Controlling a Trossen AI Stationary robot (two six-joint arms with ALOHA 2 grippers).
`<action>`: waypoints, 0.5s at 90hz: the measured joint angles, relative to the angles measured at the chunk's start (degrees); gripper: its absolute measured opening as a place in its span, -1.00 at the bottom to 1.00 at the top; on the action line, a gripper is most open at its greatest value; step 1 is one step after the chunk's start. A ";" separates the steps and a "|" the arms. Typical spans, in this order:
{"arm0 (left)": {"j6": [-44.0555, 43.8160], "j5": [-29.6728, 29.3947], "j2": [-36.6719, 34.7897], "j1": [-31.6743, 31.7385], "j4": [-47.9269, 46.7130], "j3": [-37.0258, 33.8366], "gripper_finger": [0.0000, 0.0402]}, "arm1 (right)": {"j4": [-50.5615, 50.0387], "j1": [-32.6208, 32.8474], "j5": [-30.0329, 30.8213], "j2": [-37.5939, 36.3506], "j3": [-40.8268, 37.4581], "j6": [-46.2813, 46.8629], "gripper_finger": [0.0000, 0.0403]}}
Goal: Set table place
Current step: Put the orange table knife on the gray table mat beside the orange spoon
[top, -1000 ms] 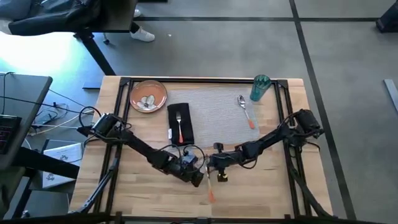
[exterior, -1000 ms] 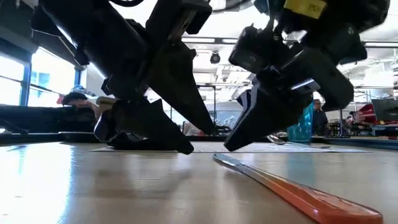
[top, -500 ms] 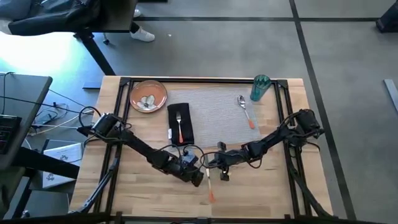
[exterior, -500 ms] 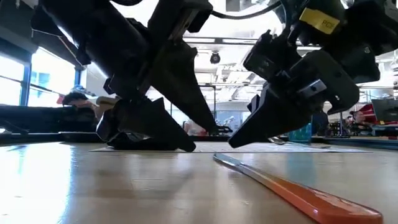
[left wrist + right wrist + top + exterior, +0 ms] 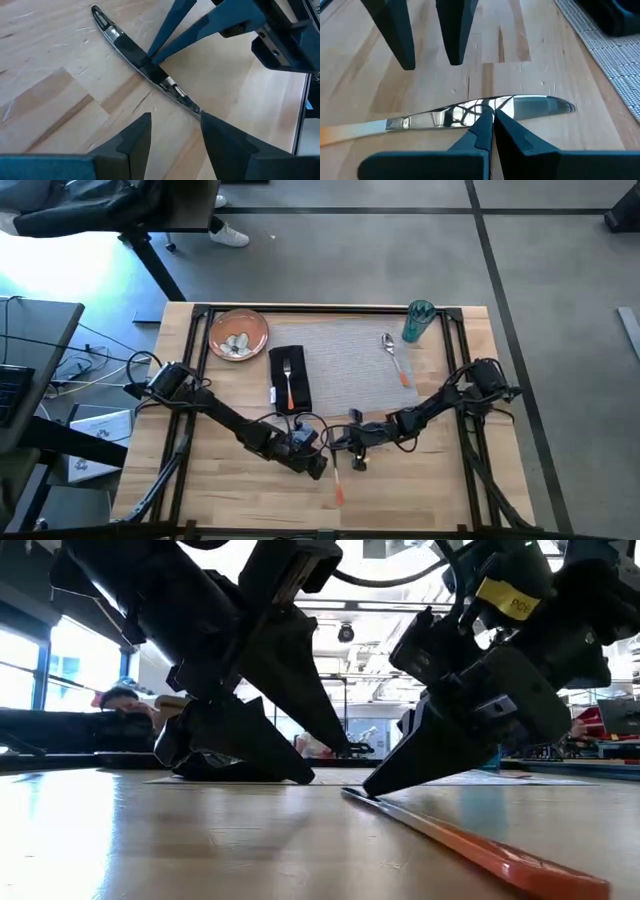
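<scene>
On the far left of the worktop [image 5: 230, 500], an orange-brown round plate [image 5: 238, 334], with a few pale bits in it, too small to name. At the far right corner, a teal translucent cup [image 5: 418, 321], upright, contents not discernible. Between them, a grey woven placemat [image 5: 345, 365]; on its right part, a metal spoon [image 5: 395, 357] with an orange handle. Along its left edge, a black napkin [image 5: 290, 378] carrying an orange-handled fork [image 5: 289, 384].

Nearer the front edge, on bare wood just off the placemat, a table knife [image 5: 338, 478]: shiny metal blade, flat orange handle, blade end toward the placemat, handle toward the front.

Right pincer [image 5: 492, 127]: low over the knife, pressed nearly together, tips down on the blade. Left pincer [image 5: 172, 135]: spread, tips at the wood just beside the blade, facing the right one across it, not touching the knife.
</scene>
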 joint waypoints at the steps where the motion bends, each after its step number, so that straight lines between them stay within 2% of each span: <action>1: -0.07 -0.18 0.00 0.01 -0.04 0.00 -0.24 | -0.04 0.00 0.00 0.00 0.00 -0.01 -1.00; 15: -7.21 -3.31 0.07 1.05 -1.66 0.00 -0.24 | -0.15 0.00 -0.13 0.00 0.00 -0.10 -1.00; 32: -11.83 -1.33 1.38 3.14 -1.51 0.00 -0.25 | -0.27 0.00 -0.15 0.00 0.01 -0.10 -1.00; 45: -12.65 -0.36 1.38 4.44 -1.79 0.02 -0.33 | -0.43 0.02 0.52 0.02 0.02 -0.53 -1.00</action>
